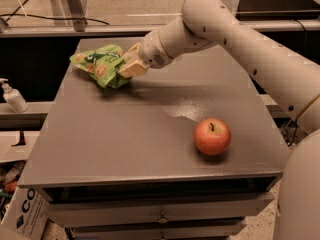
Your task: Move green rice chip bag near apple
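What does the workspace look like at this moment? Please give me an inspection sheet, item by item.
Surface: grey table top, flat, with drawers under its front edge.
Job's things: green rice chip bag at the far left corner; apple near the front right, stem up, well apart from the bag.
Clutter: nothing seen.
Grippers: gripper at the bag's right edge, fingers shut on the bag.
Cables: black cable on the floor behind the table.
Surroundings: pump bottle on a ledge to the left; cardboard box at the lower left.
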### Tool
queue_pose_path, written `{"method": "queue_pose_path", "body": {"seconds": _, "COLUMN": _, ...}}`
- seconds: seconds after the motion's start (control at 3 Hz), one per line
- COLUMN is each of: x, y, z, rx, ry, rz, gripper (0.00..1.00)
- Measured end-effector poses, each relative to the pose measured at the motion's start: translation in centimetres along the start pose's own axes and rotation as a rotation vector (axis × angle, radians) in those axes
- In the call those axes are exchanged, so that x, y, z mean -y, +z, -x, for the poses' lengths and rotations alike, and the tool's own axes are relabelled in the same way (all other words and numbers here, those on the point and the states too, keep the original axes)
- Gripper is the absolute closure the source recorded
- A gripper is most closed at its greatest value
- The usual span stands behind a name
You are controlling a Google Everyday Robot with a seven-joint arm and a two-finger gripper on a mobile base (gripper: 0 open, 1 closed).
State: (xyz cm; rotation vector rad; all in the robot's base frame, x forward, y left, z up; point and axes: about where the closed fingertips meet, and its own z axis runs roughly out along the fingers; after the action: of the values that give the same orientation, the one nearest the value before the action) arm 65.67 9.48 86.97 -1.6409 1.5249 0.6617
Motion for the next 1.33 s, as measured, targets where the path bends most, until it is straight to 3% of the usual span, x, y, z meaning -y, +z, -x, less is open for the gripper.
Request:
{"method": "queue_pose_path", "body": {"seconds": 0.33, "x": -0.7, "y": -3.8, "z": -0.1, "rx": 0.014, "ry": 0.006, "rz": -0.073, "gripper": 1.0}}
{"method": "queue_pose_path", "body": {"seconds": 0.67, "x": -2.1, "y": -7.6, "z": -2.0, "rx": 0.003, "ry": 0.038, "rz": -0.133, "gripper": 1.0}}
{"method": "queue_pose_path", "body": {"seconds": 1.33, "x": -5.8, "y": -13.5, "z": -7.5, "rx": -0.049, "ry": 0.126, "rz": -0.186, "gripper": 1.0}}
